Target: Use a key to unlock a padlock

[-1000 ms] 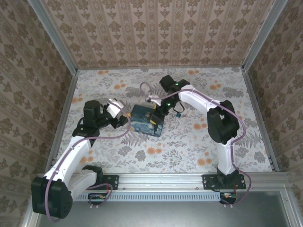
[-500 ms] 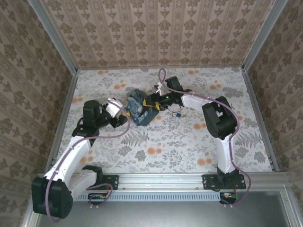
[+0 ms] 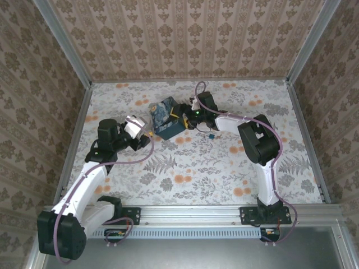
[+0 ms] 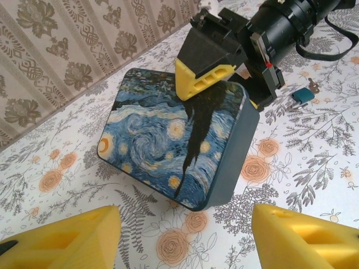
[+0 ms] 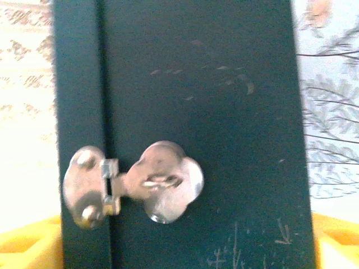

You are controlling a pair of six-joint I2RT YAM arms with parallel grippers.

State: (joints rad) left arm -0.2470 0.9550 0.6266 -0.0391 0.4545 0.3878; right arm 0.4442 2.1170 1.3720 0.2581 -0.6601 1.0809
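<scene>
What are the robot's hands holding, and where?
Left gripper: nothing, jaws open. Right gripper straddles the painted box at its clasp edge, one finger on the lid; a real squeeze cannot be told.

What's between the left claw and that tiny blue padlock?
The starry-night box, with the right gripper astride its far end; the left wrist view shows it ahead of the left gripper, padlock beyond.
</scene>
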